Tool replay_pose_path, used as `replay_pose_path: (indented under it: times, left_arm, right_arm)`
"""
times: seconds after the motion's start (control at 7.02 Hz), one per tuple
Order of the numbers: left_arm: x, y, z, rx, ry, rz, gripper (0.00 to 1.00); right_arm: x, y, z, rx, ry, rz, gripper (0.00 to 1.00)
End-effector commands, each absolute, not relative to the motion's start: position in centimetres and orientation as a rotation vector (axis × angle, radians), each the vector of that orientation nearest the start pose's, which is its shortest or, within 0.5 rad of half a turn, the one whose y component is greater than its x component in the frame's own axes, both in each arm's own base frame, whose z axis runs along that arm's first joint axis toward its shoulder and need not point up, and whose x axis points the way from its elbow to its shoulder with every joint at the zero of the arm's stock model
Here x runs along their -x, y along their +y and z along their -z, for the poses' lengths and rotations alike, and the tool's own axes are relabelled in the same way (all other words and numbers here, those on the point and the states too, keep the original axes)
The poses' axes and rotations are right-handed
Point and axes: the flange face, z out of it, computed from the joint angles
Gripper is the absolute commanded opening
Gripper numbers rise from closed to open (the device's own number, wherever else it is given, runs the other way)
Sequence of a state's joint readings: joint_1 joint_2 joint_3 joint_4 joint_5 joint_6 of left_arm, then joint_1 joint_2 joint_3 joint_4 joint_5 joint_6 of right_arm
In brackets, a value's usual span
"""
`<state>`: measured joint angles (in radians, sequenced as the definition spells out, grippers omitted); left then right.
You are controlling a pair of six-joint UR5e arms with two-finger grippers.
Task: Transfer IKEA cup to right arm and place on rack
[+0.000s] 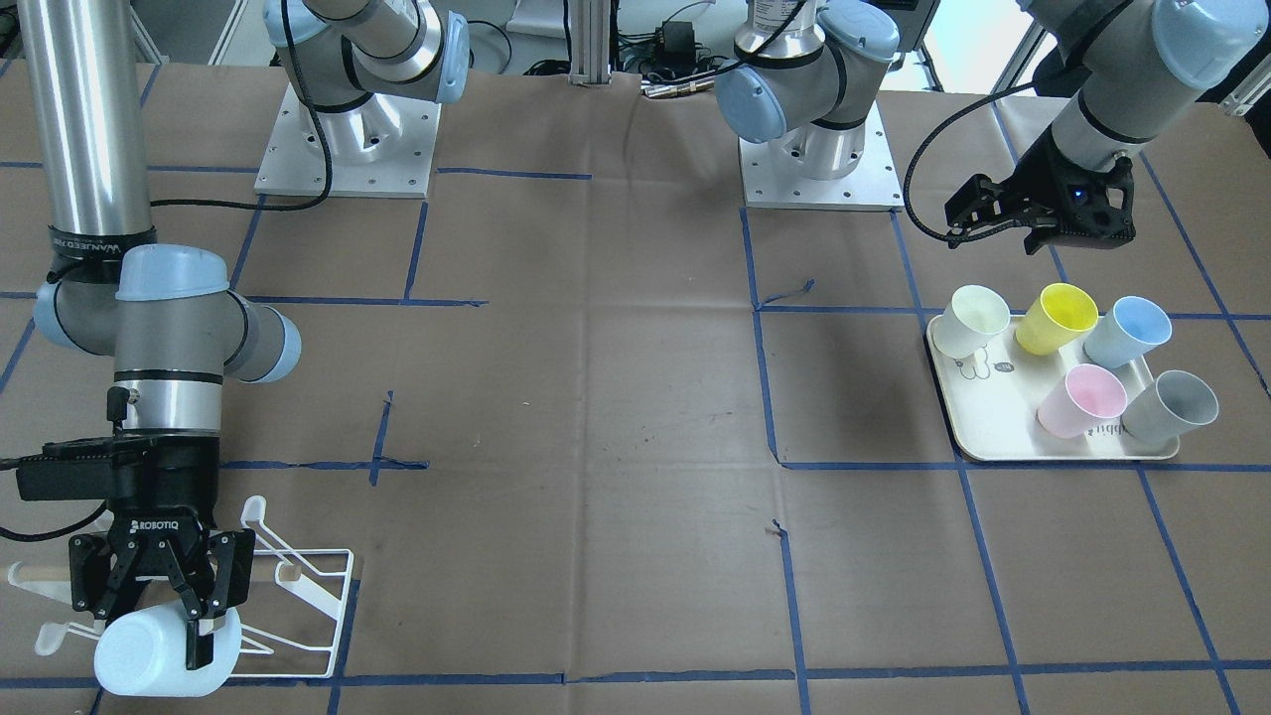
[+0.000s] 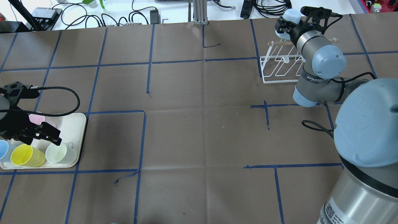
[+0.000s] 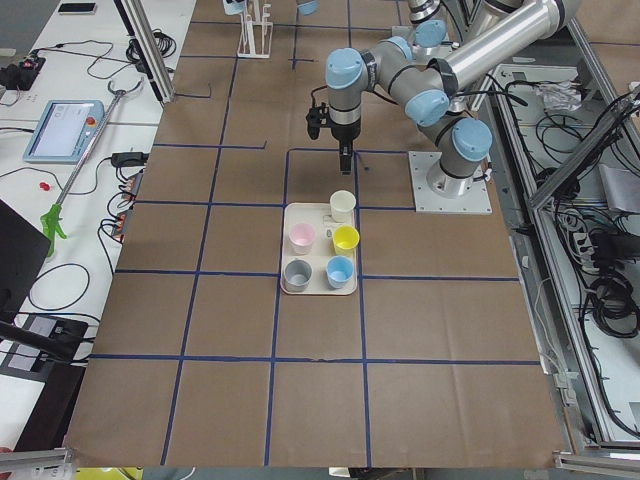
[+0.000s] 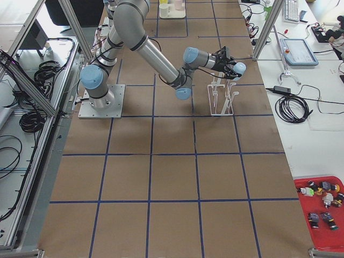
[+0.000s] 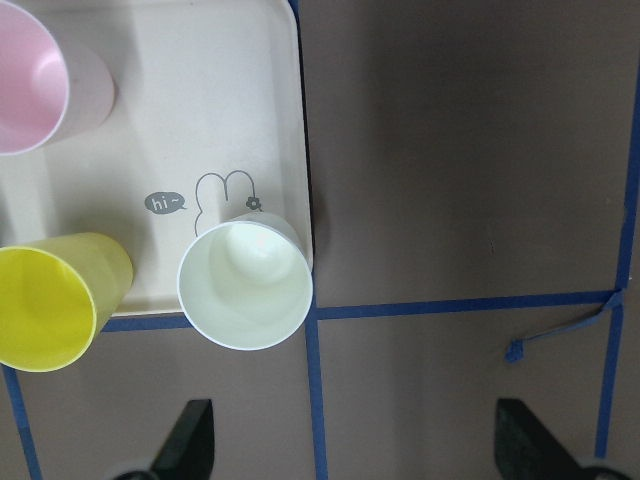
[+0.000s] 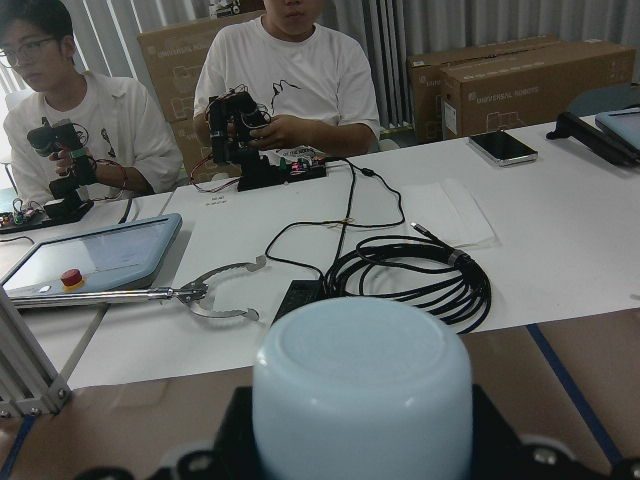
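Observation:
My right gripper (image 1: 194, 624) is shut on a pale blue IKEA cup (image 1: 164, 655), gripping it by the wall near the rim. The cup hangs tilted over the far end of the white wire rack (image 1: 323, 596), close to its prongs; whether it touches one I cannot tell. In the overhead view the same cup (image 2: 290, 16) and rack (image 2: 278, 67) are at the top right. The right wrist view shows the cup's base (image 6: 360, 385) filling the foreground. My left gripper (image 1: 1033, 223) is open and holds nothing, hovering over the cream tray (image 1: 978, 437); its fingers (image 5: 190, 445) stand wide apart.
On the tray stand white (image 1: 973, 320), yellow (image 1: 1058, 318), blue (image 1: 1127, 333), pink (image 1: 1082, 399) and grey (image 1: 1172, 407) cups. Blue tape lines grid the brown table. Two people sit beyond the far edge (image 6: 290, 75), with cables (image 6: 410, 275) on a white bench.

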<state>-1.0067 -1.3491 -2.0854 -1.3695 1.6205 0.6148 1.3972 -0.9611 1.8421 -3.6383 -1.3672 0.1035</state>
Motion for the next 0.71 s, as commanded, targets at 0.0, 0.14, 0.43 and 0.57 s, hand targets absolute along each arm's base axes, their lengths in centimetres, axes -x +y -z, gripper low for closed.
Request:
replay_pose_path:
  times: [0.0, 0.14, 0.43, 0.57]
  left_arm:
    - [-8.9, -37.7, -32.3, -0.075, 3.129, -0.129, 0.99]
    - [-8.9, -37.5, -30.4, -0.071, 3.115, -0.093, 0.99]
    - [-8.9, -37.2, -28.1, -0.068, 3.108, -0.074, 0.99]
    - [-9.2, -37.7, -27.1, -0.063, 3.109, -0.078, 0.99]
  right_arm:
    - [-4.5, -63.4, -25.6, -0.176, 2.503, 1.661, 0.22]
    - [-4.5, -63.3, -25.5, -0.176, 2.505, 1.657, 0.26]
    - [-4.7, -63.3, -25.5, -0.171, 2.504, 1.653, 0.62]
    - [-4.8, -63.3, -25.5, -0.167, 2.496, 1.642, 0.92]
